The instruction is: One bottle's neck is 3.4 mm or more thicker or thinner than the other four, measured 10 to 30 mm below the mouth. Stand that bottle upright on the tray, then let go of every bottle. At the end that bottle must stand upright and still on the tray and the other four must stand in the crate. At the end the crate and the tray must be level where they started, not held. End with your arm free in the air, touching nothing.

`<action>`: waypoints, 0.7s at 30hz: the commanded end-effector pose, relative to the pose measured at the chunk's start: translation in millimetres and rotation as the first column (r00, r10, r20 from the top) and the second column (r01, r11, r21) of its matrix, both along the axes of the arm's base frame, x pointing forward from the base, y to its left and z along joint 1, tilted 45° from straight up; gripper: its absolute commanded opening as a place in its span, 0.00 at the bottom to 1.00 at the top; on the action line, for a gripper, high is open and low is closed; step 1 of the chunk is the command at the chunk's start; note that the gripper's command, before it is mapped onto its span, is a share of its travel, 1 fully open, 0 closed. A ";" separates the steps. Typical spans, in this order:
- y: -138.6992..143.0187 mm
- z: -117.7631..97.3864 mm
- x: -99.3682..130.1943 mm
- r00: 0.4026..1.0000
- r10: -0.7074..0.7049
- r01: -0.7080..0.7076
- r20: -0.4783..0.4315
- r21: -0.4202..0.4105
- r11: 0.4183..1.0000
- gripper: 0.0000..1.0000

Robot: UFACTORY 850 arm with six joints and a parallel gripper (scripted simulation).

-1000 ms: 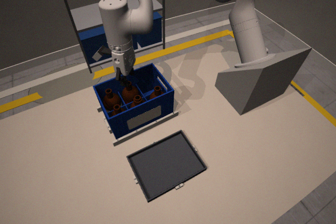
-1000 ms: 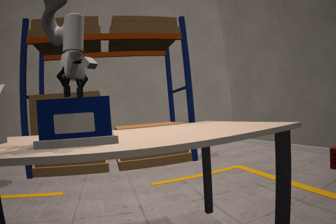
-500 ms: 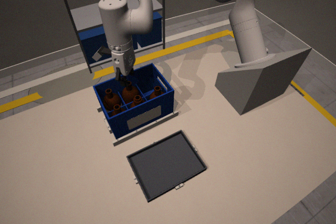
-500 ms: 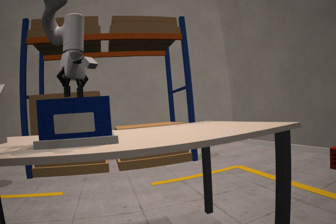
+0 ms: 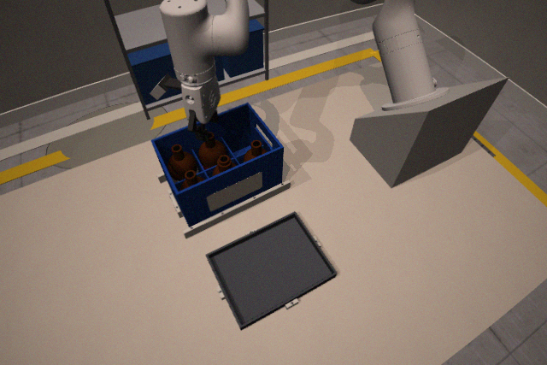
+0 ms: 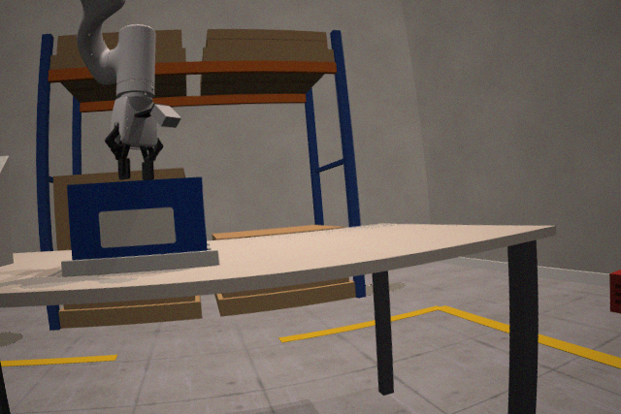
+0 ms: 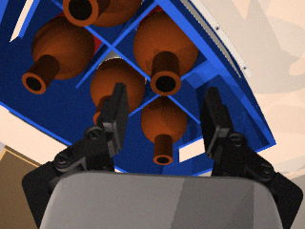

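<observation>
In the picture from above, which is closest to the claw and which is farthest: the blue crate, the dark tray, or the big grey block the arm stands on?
The claw is open and holds nothing.
1. Blue crate: right under the claw.
2. Dark tray: on the table in front of the crate.
3. Grey block: off to the right side.
</observation>
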State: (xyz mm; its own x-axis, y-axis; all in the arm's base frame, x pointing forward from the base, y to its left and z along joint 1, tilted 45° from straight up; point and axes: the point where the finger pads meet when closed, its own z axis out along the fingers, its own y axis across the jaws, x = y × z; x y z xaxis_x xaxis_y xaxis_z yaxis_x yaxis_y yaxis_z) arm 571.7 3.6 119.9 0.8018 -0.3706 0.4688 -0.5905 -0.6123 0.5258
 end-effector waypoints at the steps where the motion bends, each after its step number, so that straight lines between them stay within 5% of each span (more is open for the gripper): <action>1: 0.6 0.6 0.6 1.000 0.001 -0.001 0.001 0.000 1.000 0.65; 21: -3.6 -3.7 1.1 1.000 0.001 -0.001 0.001 0.000 1.000 0.65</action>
